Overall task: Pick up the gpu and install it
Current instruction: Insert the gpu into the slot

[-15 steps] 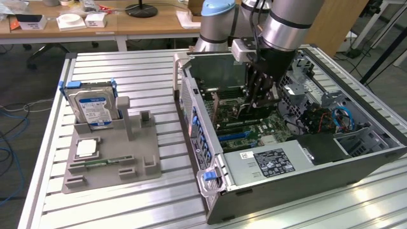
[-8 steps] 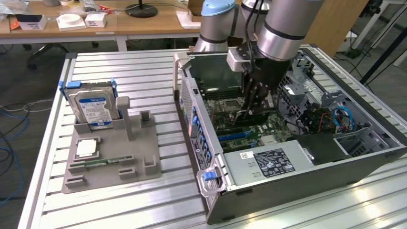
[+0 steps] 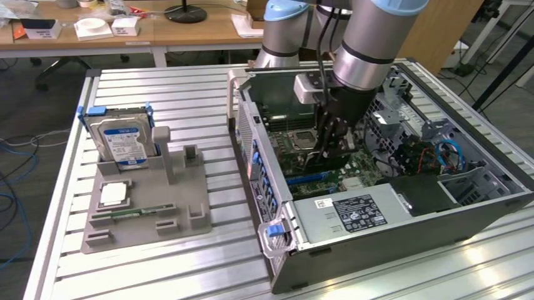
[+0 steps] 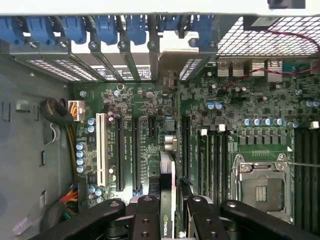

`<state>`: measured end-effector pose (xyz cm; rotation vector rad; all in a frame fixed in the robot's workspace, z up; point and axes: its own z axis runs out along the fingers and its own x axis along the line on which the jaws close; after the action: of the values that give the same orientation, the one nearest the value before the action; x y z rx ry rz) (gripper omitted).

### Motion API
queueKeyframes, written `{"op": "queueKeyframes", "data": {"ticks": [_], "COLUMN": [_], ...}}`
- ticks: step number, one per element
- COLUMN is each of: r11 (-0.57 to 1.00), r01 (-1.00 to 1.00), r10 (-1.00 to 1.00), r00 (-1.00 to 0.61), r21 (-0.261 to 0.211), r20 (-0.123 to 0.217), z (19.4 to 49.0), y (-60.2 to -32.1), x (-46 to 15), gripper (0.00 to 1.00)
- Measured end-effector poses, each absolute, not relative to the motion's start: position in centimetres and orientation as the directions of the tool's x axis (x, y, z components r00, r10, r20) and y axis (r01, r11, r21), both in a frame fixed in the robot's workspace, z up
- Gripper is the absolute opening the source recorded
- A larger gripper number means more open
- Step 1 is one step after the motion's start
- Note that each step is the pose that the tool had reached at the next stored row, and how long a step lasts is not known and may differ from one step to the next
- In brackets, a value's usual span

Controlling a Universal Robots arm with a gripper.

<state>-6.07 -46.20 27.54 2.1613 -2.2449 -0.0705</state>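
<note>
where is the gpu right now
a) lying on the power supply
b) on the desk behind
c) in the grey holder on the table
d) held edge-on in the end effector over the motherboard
d, the wrist view shows the gpu clamped between the end effector fingers above the motherboard slots, inside the case.

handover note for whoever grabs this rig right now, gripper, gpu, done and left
Gripper: shut on the gpu, held edge-on between the fingers, down inside the open computer case.
Gpu: poised over the motherboard among the expansion slots; I cannot tell whether it is seated in a slot yet.
Done: gpu picked up and carried into the case.
Left: seat it fully and release.
Parts holder on the table beside the case holds the hard drive, untouched.
</note>
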Motion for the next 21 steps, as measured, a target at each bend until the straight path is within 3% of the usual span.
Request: {"op": "queueKeyframes", "data": {"ticks": [21], "r11": [0.038], "r01": [-0.998], "r10": [-0.999], "r00": [-0.039], "r21": [0.048], "r20": [-0.007], "z": [25.8], "y": [-45.7], "x": [-6.9], "gripper": [0.26]}}
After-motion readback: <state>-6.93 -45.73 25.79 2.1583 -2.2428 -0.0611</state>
